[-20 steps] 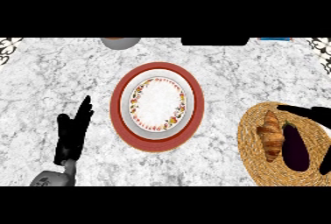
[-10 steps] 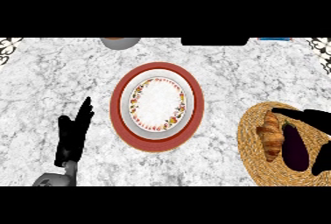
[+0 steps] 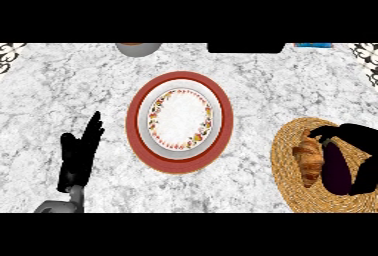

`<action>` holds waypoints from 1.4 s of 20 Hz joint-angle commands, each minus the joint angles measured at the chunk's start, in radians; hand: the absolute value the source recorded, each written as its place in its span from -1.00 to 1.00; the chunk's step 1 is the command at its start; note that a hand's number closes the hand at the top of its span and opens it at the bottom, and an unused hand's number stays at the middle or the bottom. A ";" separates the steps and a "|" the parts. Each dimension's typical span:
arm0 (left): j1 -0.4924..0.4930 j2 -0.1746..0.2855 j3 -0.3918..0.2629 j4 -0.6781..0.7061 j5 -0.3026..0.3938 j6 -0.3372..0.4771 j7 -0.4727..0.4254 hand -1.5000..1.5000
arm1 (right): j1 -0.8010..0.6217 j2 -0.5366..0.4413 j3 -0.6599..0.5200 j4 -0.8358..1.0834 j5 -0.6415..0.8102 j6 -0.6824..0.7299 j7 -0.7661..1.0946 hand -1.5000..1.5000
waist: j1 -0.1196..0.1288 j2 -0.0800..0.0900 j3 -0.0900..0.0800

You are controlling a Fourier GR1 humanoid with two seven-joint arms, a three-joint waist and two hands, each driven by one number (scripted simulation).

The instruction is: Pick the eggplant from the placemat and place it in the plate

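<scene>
The right hand (image 3: 356,150) curls round the dark eggplant (image 3: 337,172), which lies on the woven placemat (image 3: 295,192) at the right, touching a croissant (image 3: 310,161). A lift could drag the croissant or let the smooth eggplant slip sideways. The plate (image 3: 137,120) sits well apart to the left on the worktop. The left hand (image 3: 80,156) rests open, near left. No writing can be read.

Pale marbled worktop (image 3: 74,90); a red-rimmed plate (image 3: 181,117) lies at its middle; a woven placemat (image 3: 284,165) at the right edge; a grey bowl (image 3: 137,48) at the far edge.
</scene>
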 commanded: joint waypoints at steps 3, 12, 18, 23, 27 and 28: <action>-0.015 -0.029 0.003 0.006 -0.032 0.001 0.022 0.00 | -0.039 0.037 0.002 0.114 0.094 -0.109 -0.111 1.00 | 0.000 0.006 0.006; 0.001 -0.035 -0.013 0.001 -0.023 -0.030 0.003 0.00 | -0.101 0.511 0.192 -0.250 0.159 -0.236 0.282 1.00 | 0.053 -0.006 0.001; -0.036 -0.019 -0.008 0.013 -0.017 -0.055 0.014 0.00 | -0.224 0.659 0.406 -0.357 0.210 -0.427 0.614 1.00 | 0.066 -0.007 0.003; -0.038 -0.023 -0.004 0.020 -0.025 -0.043 0.007 0.00 | -0.311 0.663 0.548 -0.454 0.161 -0.652 0.900 1.00 | 0.063 -0.002 0.005; -0.057 -0.044 -0.002 0.056 -0.024 -0.034 0.001 0.00 | -0.424 0.664 0.637 -0.490 0.225 -0.790 1.154 1.00 | 0.042 0.000 0.004; -0.048 -0.013 0.010 0.045 -0.024 -0.049 0.009 0.00 | -0.458 0.664 0.658 -0.485 0.234 -0.807 1.230 1.00 | 0.044 -0.001 0.004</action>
